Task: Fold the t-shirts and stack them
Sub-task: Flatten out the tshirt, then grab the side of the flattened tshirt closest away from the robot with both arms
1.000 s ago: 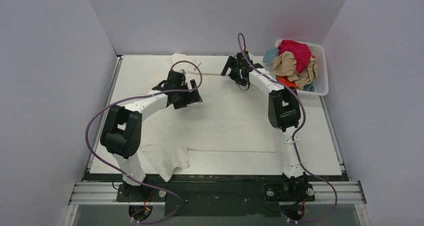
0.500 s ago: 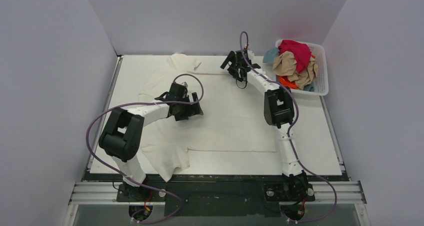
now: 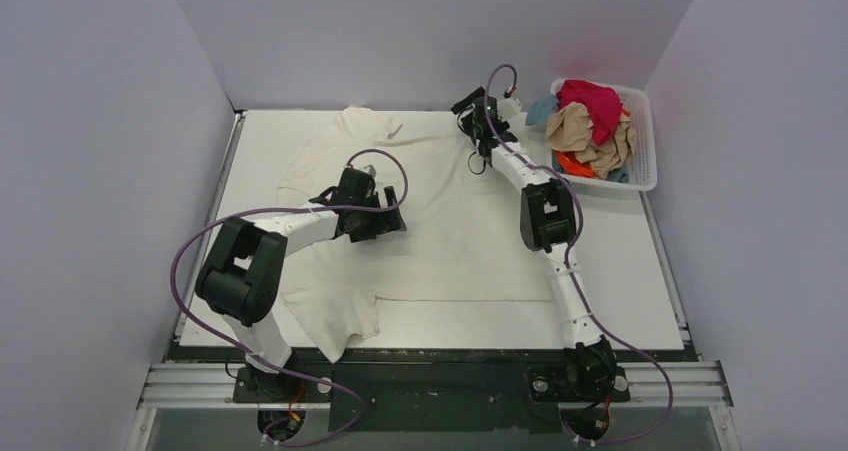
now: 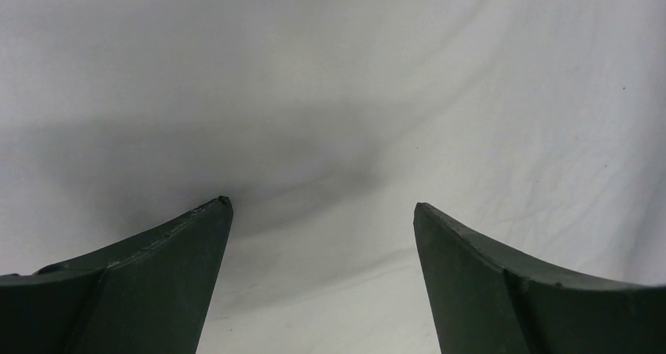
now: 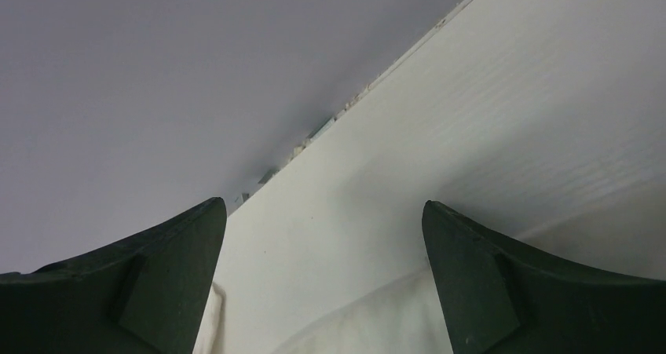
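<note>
A large cream-white t-shirt (image 3: 460,241) lies spread across the table, one sleeve hanging over the near edge at the left. My left gripper (image 3: 388,219) is open and low over the shirt's left middle; in the left wrist view its jaws (image 4: 322,206) stand wide apart over plain cloth (image 4: 393,95), holding nothing. My right gripper (image 3: 470,109) is open at the table's far edge by the shirt's top hem. In the right wrist view its jaws (image 5: 323,203) are empty, with the hem (image 5: 377,322) just below them. Magenta-red (image 3: 590,101), tan (image 3: 585,131), orange (image 3: 570,161) and pale blue (image 3: 542,108) shirts are piled at the far right.
A white slatted basket (image 3: 645,156) at the far right corner holds the pile of coloured shirts. The back wall (image 5: 157,71) rises close behind the right gripper. Side walls enclose the table on the left and right.
The right arm has stretched further to the far edge, its gripper now nearer the basket. The left gripper has drawn back a little toward the near side and dropped lower over the shirt.
</note>
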Controlling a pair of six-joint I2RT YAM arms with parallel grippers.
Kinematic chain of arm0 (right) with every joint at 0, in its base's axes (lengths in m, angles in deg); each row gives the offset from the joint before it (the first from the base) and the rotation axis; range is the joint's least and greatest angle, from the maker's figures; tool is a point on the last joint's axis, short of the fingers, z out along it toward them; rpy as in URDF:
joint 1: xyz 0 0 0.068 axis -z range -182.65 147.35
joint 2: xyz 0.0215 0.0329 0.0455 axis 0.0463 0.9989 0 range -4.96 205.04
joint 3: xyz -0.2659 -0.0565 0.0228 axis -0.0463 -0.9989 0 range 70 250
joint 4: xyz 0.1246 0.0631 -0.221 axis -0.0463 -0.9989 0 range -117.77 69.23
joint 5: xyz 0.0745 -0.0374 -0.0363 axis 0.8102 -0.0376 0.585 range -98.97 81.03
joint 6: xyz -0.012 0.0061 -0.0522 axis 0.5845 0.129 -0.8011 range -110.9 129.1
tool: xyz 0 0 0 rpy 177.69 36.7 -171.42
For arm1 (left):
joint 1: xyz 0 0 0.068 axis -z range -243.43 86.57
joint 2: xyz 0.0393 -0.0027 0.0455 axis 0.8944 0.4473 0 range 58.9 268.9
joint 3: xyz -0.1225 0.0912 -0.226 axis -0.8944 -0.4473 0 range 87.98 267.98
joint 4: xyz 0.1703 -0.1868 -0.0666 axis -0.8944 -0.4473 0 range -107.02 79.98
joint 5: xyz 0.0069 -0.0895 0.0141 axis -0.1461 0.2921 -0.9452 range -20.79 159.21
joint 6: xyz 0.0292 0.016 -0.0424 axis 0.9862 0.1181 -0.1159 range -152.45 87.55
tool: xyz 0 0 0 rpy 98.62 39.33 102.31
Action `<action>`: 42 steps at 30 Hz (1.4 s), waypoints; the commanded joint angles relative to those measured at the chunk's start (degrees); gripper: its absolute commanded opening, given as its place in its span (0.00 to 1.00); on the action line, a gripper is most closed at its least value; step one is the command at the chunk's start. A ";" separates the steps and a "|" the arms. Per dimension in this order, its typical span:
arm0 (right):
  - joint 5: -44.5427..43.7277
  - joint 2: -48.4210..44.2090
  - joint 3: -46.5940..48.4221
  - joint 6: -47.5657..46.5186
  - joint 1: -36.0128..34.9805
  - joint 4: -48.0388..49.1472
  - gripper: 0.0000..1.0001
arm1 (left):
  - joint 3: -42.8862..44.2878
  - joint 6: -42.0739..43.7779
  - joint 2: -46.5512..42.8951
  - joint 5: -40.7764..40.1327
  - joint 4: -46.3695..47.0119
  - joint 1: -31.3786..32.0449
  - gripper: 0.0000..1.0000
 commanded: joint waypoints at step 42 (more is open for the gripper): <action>2.53 -79.60 -81.23 -18.56 -7.53 -40.02 0.93 | -29.38 -43.73 -48.71 -15.27 -52.07 9.40 0.57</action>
